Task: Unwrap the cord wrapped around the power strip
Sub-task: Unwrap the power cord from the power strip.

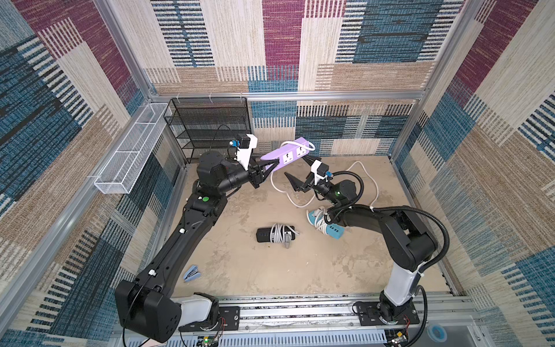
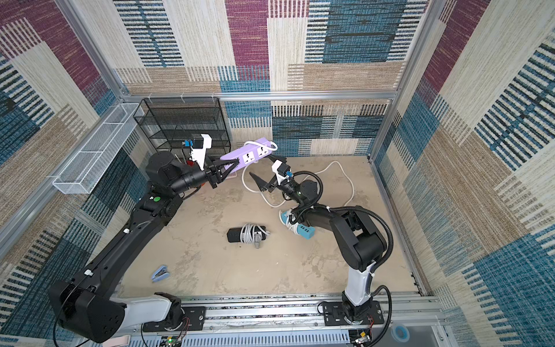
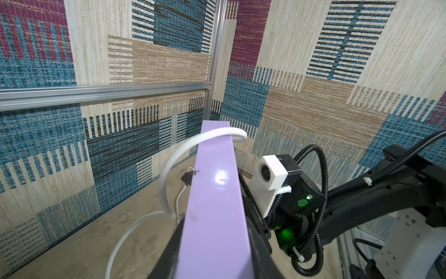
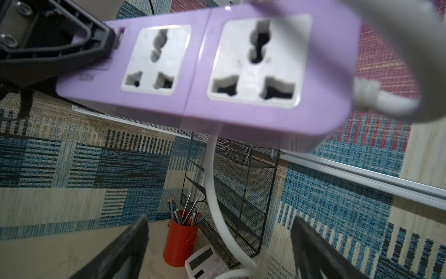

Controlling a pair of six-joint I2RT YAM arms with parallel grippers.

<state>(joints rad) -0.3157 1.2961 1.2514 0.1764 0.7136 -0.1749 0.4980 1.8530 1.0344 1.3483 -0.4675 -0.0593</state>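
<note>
The left gripper is clenched on one end of the purple power strip and holds it clear of the table. In the right wrist view the socket face is turned toward that camera.

The right gripper sits just under the strip's free end with its fingers spread wide, grasping nothing.

The white cord leaves that free end and arcs in one loose loop across the strip's back. It drops close past the left gripper to the table, then trails in wide curves beyond the right gripper. In the right wrist view the cord shows between the open fingers, but I cannot tell whether it lies inside the gap.

Behind the left gripper stands a red cup holding pens and pencils. A white calculator is just beside it, at the foot of a black mesh rack.

Back toward the arm bases, a teal power strip wound in white cord lies partly under the right arm. A black power strip, also wound, lies near it. A blue stapler lies farthest off. A white wire basket hangs on the wall rail beyond the left arm.
</note>
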